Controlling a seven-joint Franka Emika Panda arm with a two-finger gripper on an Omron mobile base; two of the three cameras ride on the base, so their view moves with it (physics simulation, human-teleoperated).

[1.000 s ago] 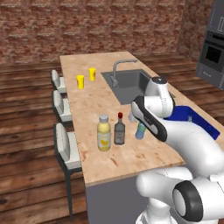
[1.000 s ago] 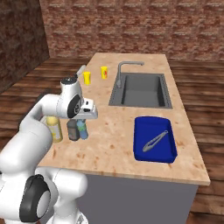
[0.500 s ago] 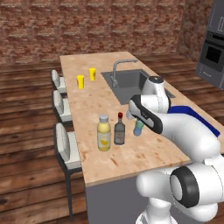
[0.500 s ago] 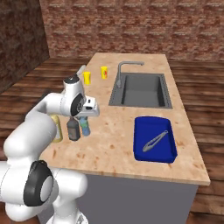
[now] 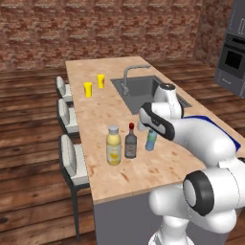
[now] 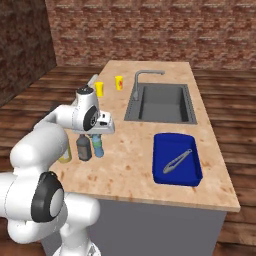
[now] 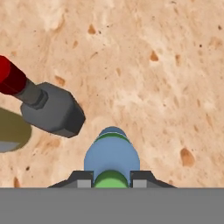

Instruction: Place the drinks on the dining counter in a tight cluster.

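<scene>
- Gripper [image 7: 112,179] seen at bottom of hand view; jaws pinched on the blue bottle [image 7: 112,155], one finger tip each side of its green top.
- Blue bottle held upright just above or on the desk [image 5: 95,119]; contact w/ the wood can't be told. In left base view it [image 5: 151,139] is seen under the hand, just right of the dark bottle.
- Green band seen round the blue bottle; no writing or brand legible on it.
- Dark grey-brown bottle [image 5: 130,142] w/ red cap stood upright on the desk, between the yellow and blue ones, close to both, a small gap each side.
- Stout yellow bottle [image 5: 113,145] w/ pale cap stood upright at the left of the row, nearest the stools [image 5: 72,160]. A pale patch is seen on its front; no text readable.
- In right base view all three bottles are grouped near the desk's left edge, partly hidden by the arm.
- Blue tray [image 6: 177,158] w/ metal tongs [image 6: 178,160] laid on the desk, well apart from the bottles.
- Steel sink [image 5: 150,91] and faucet [image 5: 130,76] set mid-desk, beyond the bottles.
- Two small yellow cups [image 5: 94,85] stood farther back, near each other.
- Brick wall [image 5: 95,28] seen behind; dark oven [image 5: 234,55] at far right.
</scene>
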